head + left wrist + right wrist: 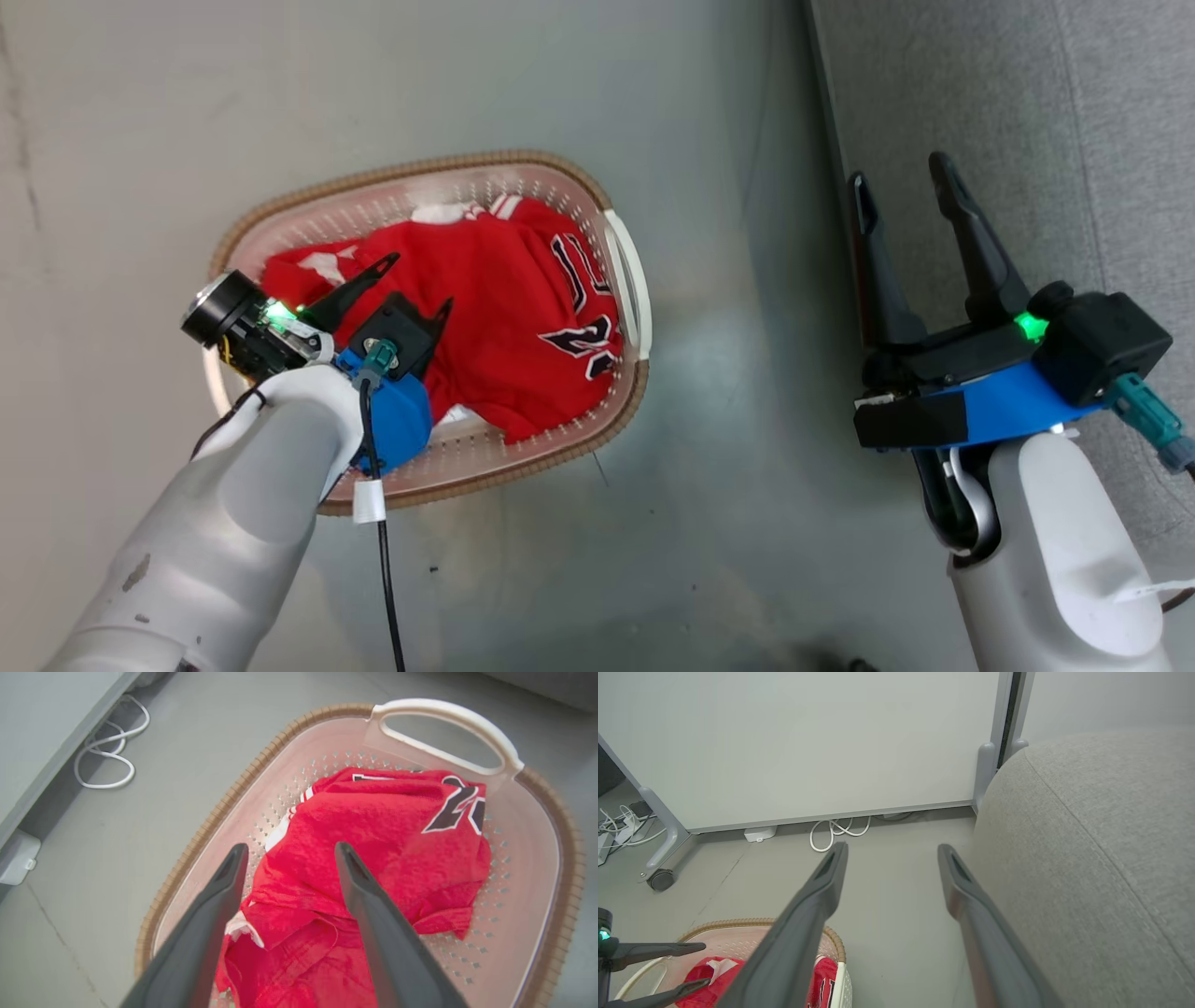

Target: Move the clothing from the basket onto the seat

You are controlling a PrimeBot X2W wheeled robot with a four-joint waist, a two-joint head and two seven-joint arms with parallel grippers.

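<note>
The red clothing [504, 299] lies bunched in the cream basket [560, 177] on the floor; the jersey's black-and-white numerals [583, 308] face up, and white trim [243, 926] peeks out beneath. My left gripper [415, 280] hovers open over the basket's left part, its fingers [224, 891] spread above the red fabric [373, 826] with nothing held. My right gripper [906, 187] stands open and empty at the edge of the grey seat [1027, 140], away from the basket [738, 933]. The seat [1101, 858] rises at the right of the right wrist view.
The basket's white handle [448, 714] faces the sofa side. White cables [110, 751] lie on the grey floor by a white panel's base [831, 821]. A caster foot [661, 879] stands at the left. Bare floor [747, 373] lies between basket and seat.
</note>
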